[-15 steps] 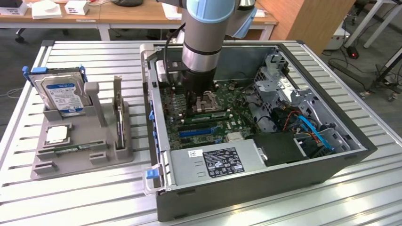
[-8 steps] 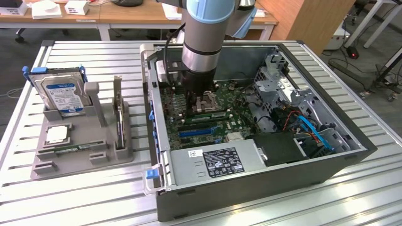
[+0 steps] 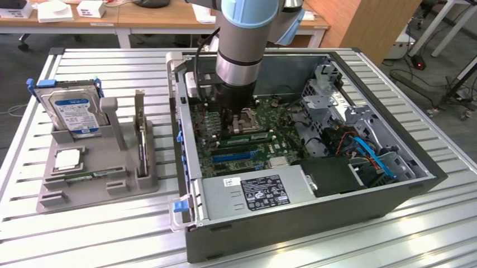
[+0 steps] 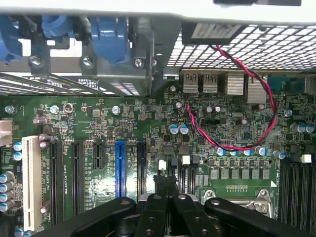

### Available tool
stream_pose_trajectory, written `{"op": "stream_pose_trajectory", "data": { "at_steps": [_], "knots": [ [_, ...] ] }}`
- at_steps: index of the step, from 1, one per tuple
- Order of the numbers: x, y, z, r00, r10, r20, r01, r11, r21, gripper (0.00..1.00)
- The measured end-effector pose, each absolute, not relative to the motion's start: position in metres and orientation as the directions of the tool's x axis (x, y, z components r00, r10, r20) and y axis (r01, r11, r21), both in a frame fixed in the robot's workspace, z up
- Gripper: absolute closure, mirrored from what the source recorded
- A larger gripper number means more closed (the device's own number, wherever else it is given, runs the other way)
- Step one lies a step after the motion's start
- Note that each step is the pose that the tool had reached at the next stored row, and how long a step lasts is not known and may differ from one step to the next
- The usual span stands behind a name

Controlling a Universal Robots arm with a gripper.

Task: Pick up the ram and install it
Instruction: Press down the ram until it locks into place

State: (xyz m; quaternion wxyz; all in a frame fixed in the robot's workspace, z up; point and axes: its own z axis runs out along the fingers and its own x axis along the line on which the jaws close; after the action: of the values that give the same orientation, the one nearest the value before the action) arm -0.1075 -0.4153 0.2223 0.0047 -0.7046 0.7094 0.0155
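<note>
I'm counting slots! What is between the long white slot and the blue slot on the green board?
In the wrist view, three black slots lie between the white slot and the blue slot on the green board: two long, one short.

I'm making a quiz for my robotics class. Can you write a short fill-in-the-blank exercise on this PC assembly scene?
1. The hard drive standing in the grey holder carries a ___ label.
2. The grey holder stands on the exterior view's ___ of the computer case.
3. The pincer hangs ___ above the motherboard.
4. Among the black ones, one long slot is coloured ___.

Missing words: blue; left; shut; blue.
</note>
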Motion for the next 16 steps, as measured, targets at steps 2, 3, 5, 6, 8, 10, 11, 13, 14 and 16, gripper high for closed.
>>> {"op": "stream_pose_trajectory", "data": {
  "at_steps": [2,3,5,6,8,10,11,13,14,16],
  "knots": [
    [-0.107,-0.415,0.223,-0.007,-1.0,-0.029,-1.0,0.007,0.015,0.91],
    [-0.107,-0.415,0.223,-0.007,-1.0,-0.03,-1.0,0.007,0.014,0.91],
    [-0.107,-0.415,0.225,-0.007,-1.0,-0.029,-1.0,0.007,0.015,0.91],
    [-0.107,-0.415,0.226,-0.007,-1.0,-0.029,-1.0,0.007,0.015,0.91],
    [-0.107,-0.415,0.228,-0.007,-1.0,-0.029,-1.0,0.007,0.015,0.91],
    [-0.107,-0.415,0.23,-0.007,-1.0,-0.029,-1.0,0.007,0.015,0.91],
    [-0.107,-0.415,0.231,-0.007,-1.0,-0.029,-1.0,0.007,0.015,0.91],
    [-0.107,-0.415,0.233,-0.007,-1.0,-0.029,-1.0,0.007,0.015,0.91],
    [-0.107,-0.415,0.234,-0.007,-1.0,-0.029,-1.0,0.007,0.015,0.91],
    [-0.107,-0.415,0.237,-0.007,-1.0,-0.029,-1.0,0.007,0.015,0.91]
  ]
}}
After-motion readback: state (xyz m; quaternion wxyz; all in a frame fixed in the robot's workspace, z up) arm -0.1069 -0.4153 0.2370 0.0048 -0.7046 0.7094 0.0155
